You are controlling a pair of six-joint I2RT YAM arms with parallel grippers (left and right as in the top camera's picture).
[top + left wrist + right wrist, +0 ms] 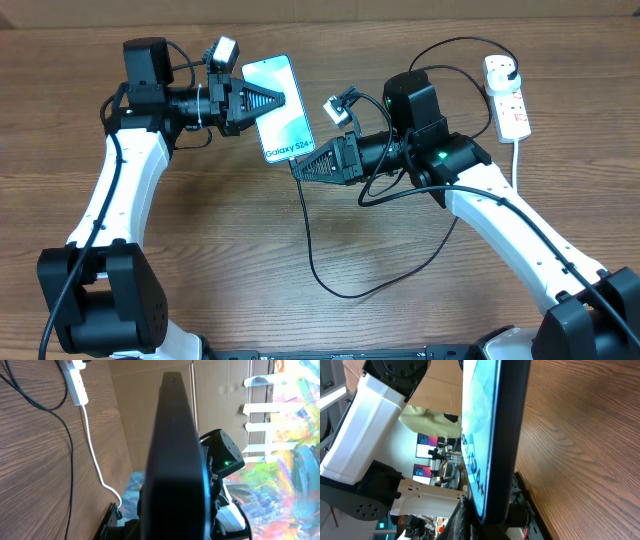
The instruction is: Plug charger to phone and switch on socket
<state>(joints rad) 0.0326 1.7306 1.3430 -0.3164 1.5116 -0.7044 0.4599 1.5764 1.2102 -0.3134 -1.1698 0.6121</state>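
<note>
My left tool (262, 100) is clamped on the phone (283, 120) by its long side. It holds the phone screen-up, seemingly off the bench (200, 250), near the far edge, so the lower short end is free for plugging. My right tool (305, 166) sits against that end, where the charger (310, 250) cable stops; I cannot tell whether it grips the connector. The cable loops toward the near edge, then back to the socket (510, 95) by the far right corner.

The brown table (210, 260) is wood-grained and matt. The slim teal-screened phone (279, 108) has a glossy glass face and dull dark edges. The small white socket block (508, 98) looks smooth plastic.
</note>
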